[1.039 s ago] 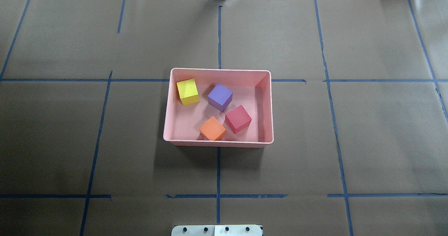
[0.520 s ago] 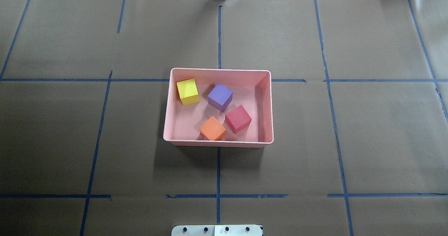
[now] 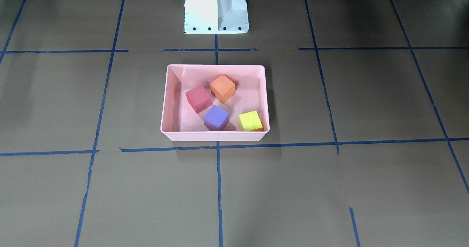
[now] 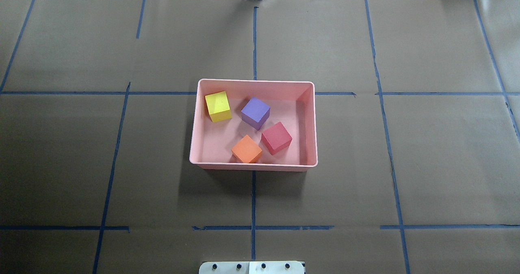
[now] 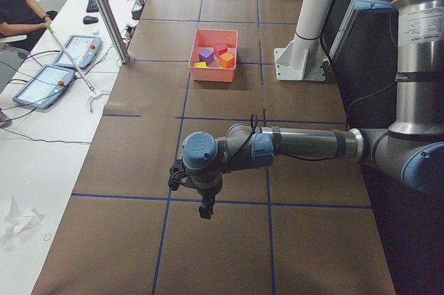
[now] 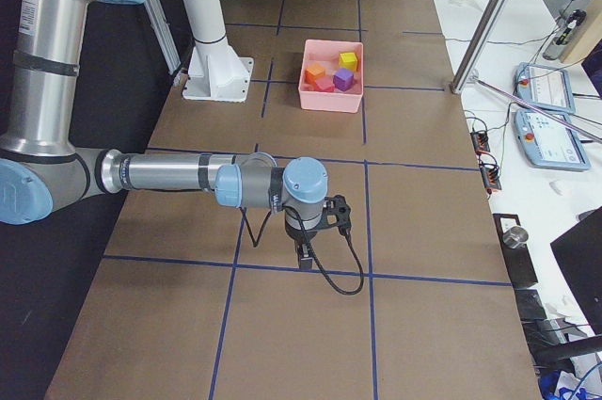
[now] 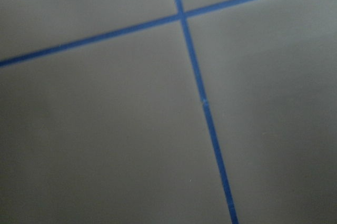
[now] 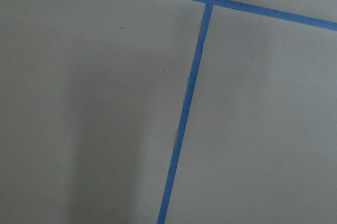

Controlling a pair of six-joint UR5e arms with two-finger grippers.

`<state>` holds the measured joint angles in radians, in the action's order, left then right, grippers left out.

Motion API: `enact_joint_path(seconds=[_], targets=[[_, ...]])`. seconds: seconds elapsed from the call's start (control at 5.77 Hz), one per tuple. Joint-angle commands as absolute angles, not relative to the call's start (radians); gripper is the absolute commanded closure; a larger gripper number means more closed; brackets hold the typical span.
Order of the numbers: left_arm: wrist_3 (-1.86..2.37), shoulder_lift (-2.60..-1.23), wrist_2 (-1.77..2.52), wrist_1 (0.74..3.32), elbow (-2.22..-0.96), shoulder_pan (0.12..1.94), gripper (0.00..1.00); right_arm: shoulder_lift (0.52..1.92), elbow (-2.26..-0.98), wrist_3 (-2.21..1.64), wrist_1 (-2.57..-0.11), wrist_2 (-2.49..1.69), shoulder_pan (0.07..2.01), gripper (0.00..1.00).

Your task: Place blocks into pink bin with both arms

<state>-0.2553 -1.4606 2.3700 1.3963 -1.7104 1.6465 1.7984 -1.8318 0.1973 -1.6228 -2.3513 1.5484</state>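
Observation:
The pink bin (image 4: 308,123) sits at the table's middle. All four blocks lie inside it: the yellow-green block (image 4: 218,106) in its far left corner, the purple block (image 4: 255,112) mid-back, the red block (image 4: 276,137) right of centre, the orange block (image 4: 246,148) by the near wall. They also show in the front view: red (image 3: 198,98), orange (image 3: 222,87), purple (image 3: 216,117), yellow-green (image 3: 250,121). My left gripper (image 5: 206,208) shows only in the left side view and my right gripper (image 6: 304,257) only in the right side view. Both hang well above bare table far from the bin. I cannot tell whether they are open or shut.
Brown paper with blue tape lines (image 4: 253,201) covers the table. The white pedestal base (image 3: 216,8) stands at the near edge. A metal pole (image 5: 107,14), tablets and an operator are beyond the far edge. Both wrist views show only paper and tape.

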Motion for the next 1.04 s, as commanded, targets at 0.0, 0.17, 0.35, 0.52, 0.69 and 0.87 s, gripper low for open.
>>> enact_joint_path(seconds=[0.0, 0.17, 0.35, 0.52, 0.69, 0.87], targets=[[-0.104, -1.47, 2.379, 1.401, -1.721, 1.64, 0.0, 1.795, -1.829, 0.19, -1.621, -2.355, 1.548, 0.0], [-0.053, -1.468, 2.37, 1.404, -1.742, 1.596, 0.0, 1.795, -1.827, 0.186, -1.621, -2.35, 1.548, 0.0], [-0.095, -1.462, 2.315, 1.452, -1.743, 1.579, 0.0, 1.795, -1.827, 0.186, -1.618, -2.35, 1.548, 0.0], [-0.135, -1.457, 2.318, 1.451, -1.746, 1.575, 0.0, 1.793, -1.827, 0.189, -1.62, -2.349, 1.54, 0.0], [-0.135, -1.431, 2.327, 1.453, -1.767, 1.577, 0.0, 1.793, -1.825, 0.198, -1.617, -2.347, 1.537, 0.0], [-0.133, -1.418, 2.35, 1.444, -1.757, 1.575, 0.0, 1.793, -1.825, 0.199, -1.615, -2.344, 1.537, 0.0]])
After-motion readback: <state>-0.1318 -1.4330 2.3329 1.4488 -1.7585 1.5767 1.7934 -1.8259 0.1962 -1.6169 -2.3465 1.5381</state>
